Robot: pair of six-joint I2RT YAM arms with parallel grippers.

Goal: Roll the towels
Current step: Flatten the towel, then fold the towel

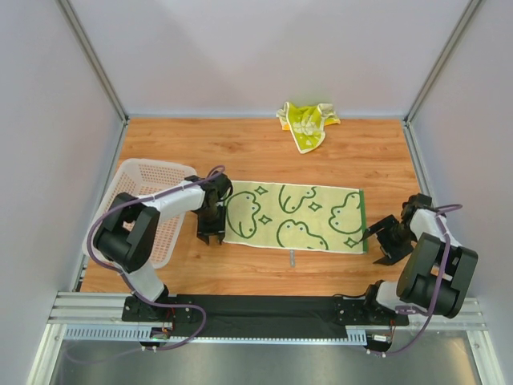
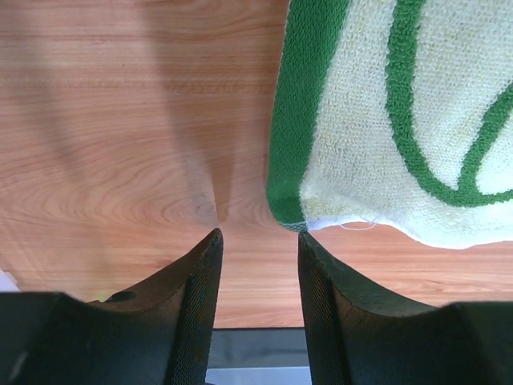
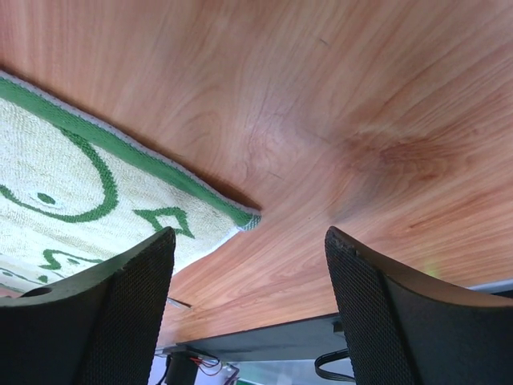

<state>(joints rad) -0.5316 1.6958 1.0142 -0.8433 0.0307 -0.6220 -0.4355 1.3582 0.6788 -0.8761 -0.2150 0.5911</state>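
A cream towel with green frog outlines and green end bands (image 1: 292, 216) lies flat in the middle of the wooden table. My left gripper (image 1: 212, 237) is open and empty just off the towel's near left corner; that corner (image 2: 290, 210) shows right above my fingers in the left wrist view. My right gripper (image 1: 380, 244) is open and empty beside the towel's near right corner, which shows in the right wrist view (image 3: 248, 216). A second, crumpled yellow-green towel (image 1: 307, 123) lies at the back of the table.
A white plastic basket (image 1: 152, 178) stands at the left, behind my left arm. A small grey piece (image 1: 293, 257) lies on the table just in front of the flat towel. Grey walls enclose the table on three sides.
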